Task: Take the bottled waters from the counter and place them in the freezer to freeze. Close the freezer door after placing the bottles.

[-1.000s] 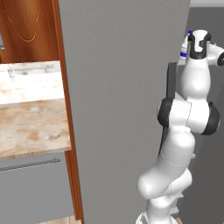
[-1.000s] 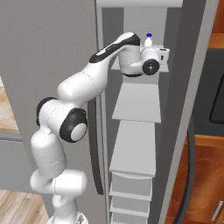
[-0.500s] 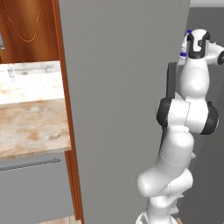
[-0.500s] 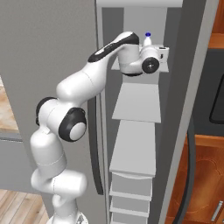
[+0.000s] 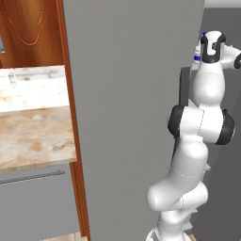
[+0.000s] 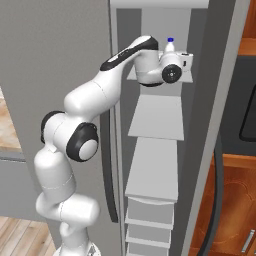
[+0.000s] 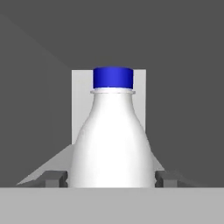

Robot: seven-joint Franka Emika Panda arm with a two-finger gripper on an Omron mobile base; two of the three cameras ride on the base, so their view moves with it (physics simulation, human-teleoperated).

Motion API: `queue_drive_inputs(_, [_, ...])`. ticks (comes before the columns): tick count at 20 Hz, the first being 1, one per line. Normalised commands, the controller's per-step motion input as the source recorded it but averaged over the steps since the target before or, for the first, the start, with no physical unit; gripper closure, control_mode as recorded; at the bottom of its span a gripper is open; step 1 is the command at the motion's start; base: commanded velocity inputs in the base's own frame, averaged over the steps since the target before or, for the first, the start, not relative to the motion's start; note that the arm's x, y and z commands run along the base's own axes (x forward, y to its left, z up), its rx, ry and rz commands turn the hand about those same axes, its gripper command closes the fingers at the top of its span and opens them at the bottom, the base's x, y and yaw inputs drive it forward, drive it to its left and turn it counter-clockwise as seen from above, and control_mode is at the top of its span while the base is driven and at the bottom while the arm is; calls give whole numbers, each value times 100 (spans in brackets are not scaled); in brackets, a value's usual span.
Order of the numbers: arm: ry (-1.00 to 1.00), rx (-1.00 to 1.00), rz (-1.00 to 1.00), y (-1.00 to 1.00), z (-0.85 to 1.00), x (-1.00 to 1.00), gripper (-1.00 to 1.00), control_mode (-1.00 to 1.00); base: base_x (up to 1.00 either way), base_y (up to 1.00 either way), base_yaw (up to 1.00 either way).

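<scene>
The blue-capped bottle (image 7: 112, 135) stands on a freezer shelf (image 6: 159, 116) near the top of the frame, the fingers (image 7: 56, 178) look just apart from it, so next pull back slowly.

Bottle (image 7: 112, 140) base behind grey band.

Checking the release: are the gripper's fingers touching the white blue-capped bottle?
Cannot tell. In the hand view the fingertips flank the white blue-capped bottle closely; no clear gap or contact.
</scene>
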Motion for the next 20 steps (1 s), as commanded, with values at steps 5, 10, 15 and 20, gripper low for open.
queue_drive_inputs(5, [0, 0, 0, 0, 1, 0, -100, -100, 0, 0, 0])
queue_drive_inputs(10, [0, -3, 0, 10, 0, 0, -100, -100, 0, 0, 0])
queue_drive_inputs(15, [0, -2, 0, 2, 3, 0, -100, -100, 0, 0, 0])
queue_drive_inputs(20, [0, -2, 0, 1, 8, 0, -100, -100, 0, 0, 0])
